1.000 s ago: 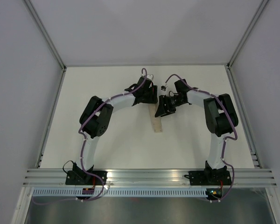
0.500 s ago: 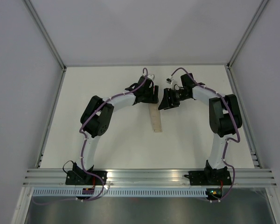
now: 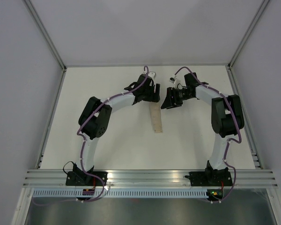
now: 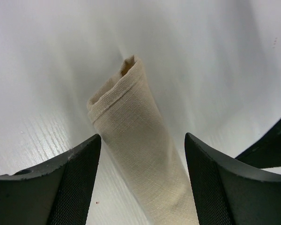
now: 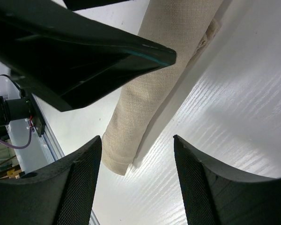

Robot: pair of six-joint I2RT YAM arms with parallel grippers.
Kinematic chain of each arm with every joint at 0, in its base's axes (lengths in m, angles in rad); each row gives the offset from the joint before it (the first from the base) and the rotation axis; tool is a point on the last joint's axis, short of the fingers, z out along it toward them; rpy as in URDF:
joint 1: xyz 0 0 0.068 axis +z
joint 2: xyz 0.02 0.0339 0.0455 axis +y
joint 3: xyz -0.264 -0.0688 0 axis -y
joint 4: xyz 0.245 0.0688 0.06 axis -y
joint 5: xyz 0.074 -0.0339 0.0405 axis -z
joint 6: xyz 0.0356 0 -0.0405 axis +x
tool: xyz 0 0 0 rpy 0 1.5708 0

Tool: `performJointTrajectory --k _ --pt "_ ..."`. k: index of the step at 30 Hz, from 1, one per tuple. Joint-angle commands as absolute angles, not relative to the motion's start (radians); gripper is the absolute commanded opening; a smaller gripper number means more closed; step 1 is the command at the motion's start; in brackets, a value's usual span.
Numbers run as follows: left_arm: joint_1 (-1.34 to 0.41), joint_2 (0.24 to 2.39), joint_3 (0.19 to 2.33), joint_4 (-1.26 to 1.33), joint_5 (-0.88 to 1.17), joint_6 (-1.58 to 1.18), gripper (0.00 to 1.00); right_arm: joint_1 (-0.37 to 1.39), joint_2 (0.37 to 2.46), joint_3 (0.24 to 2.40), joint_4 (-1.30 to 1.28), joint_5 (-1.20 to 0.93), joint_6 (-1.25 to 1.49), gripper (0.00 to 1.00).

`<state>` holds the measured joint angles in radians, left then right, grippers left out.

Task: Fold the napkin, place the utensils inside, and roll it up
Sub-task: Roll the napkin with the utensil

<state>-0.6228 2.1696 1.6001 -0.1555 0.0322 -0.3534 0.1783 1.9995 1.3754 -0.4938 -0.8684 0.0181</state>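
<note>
Top ext view: napkin (image 3: 155, 119) rolled into a slim tan tube, lying mid-table (image 3: 107, 140), long axis running near-to-far.
L gripper (image 3: 151, 97): over the roll's far end, jaws wide apart, holding nothing.
L wrist view: roll runs btwn the two fingers (image 4: 70, 187) w/ a gap each side; its layered open end points away from cam.
R gripper (image 3: 167, 102): just right of the roll's far end, jaws spread wide, empty.
R wrist view: roll lies diagonal on the table, seen thru the gap btwn the fingers (image 5: 215, 187); a black L-gripper finger crosses in front of it.
</note>
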Motion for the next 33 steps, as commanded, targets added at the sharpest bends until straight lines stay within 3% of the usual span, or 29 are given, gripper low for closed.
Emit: performJointTrajectory --k 1,10,23,28,33 --pt "-0.617 2.065 1.595 -0.086 0.06 -0.298 0.77 0.158 1.954 1.413 -0.509 -0.897 0.008 0.69" --pt "-0.603 1.85 1.502 -0.097 0.029 -0.302 0.78 0.095 1.859 1.382 -0.523 -0.856 -0.04 0.69" --pt "-0.586 1.217 1.007 -0.204 0.005 -0.314 0.79 -0.023 1.341 1.2 -0.526 -0.674 -0.094 0.77" --pt "-0.586 1.022 0.894 -0.261 0.005 -0.341 0.8 -0.028 1.143 1.155 -0.505 -0.608 -0.074 0.85" --pt "-0.586 0.891 0.839 -0.299 -0.023 -0.35 0.8 -0.029 1.092 1.152 -0.518 -0.591 -0.06 0.88"
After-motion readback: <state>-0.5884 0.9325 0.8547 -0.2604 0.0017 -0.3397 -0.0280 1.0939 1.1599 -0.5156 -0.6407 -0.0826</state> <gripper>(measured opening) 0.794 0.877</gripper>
